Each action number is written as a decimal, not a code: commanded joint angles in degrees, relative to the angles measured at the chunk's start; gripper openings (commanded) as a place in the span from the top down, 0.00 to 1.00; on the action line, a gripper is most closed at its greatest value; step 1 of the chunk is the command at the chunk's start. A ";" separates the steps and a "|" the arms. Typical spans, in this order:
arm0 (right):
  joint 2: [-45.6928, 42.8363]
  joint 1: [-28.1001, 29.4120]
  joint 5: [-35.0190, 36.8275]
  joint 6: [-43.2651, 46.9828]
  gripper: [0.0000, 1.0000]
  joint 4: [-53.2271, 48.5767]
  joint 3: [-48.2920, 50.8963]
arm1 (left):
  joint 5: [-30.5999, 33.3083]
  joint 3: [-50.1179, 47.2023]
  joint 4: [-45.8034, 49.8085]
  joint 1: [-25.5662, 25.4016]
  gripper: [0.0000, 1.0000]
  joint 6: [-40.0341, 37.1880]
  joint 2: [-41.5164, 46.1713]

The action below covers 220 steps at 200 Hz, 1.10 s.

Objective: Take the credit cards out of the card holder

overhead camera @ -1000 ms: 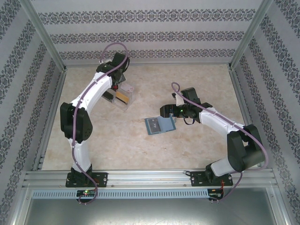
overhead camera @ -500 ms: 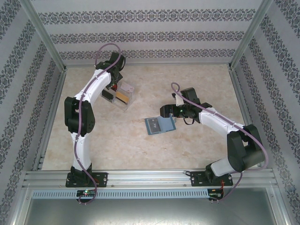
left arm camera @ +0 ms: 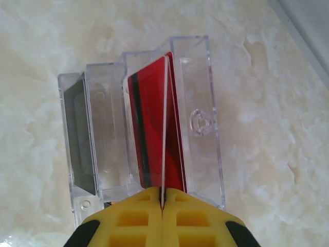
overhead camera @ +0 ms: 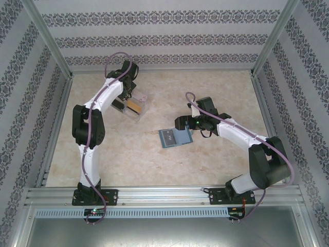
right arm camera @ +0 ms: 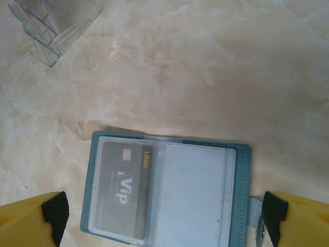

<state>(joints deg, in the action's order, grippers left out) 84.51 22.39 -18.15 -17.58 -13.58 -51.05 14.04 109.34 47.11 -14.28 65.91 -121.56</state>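
At the far left of the pale, marble-patterned worktop (overhead camera: 216,92), the left pincer (overhead camera: 126,95) hangs over a clear tray (overhead camera: 141,100) of hard, glossy plastic with stepped, upright compartments. An orange-yellow card (overhead camera: 134,106) stands inside it.

From the left wrist, the left pincer (left arm camera: 162,198) has its blocky yellow jaws pressed together on a red card (left arm camera: 149,128). The card is thin and rigid with rounded corners, a black stripe down its face and a fine white edge turned towards the camera. It lines up with one of the tray's middle compartments. Whether it sits inside that slot or just above it cannot be told.

Near the worktop's middle, the card holder (overhead camera: 175,137) lies opened flat, well apart from the tray. It is soft blue-grey material with pale stitching along its border and clear, slightly cloudy slot pockets. A dark grey card (right arm camera: 121,190) with white lettering and a small gold chip sits in the left pocket.

The right pincer (right arm camera: 164,221) stands spread wide, its yellow fingers (right arm camera: 31,218) on either side of the card holder (right arm camera: 241,195) and gripping nothing.
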 commanded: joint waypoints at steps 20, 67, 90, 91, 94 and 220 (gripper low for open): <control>0.14 0.55 1.61 0.97 0.03 -1.19 -0.80 | -1.23 0.51 -1.24 -0.04 1.00 2.17 -1.65; 0.26 0.55 1.80 0.97 0.03 -1.50 -0.87 | -3.71 -0.28 -2.73 0.78 0.96 3.90 -1.93; 0.35 0.55 1.77 0.97 0.03 -1.54 -0.98 | -4.96 -0.27 -3.47 1.18 0.87 3.56 -1.99; 0.41 0.59 1.74 0.97 0.03 -1.58 -0.98 | -4.97 -0.22 -3.49 1.18 0.86 3.54 -2.00; 0.47 0.60 1.79 0.97 0.03 -1.54 -0.96 | -5.13 -0.14 -3.44 1.14 0.85 3.43 -2.01; -0.89 1.01 1.96 0.93 0.05 -1.36 -0.81 | -8.52 -0.74 -1.59 1.19 0.62 -9.76 6.18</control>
<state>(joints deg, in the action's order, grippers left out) 84.53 22.41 -17.34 -17.58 -14.63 -51.05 6.09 111.59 44.62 -13.74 61.87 -122.41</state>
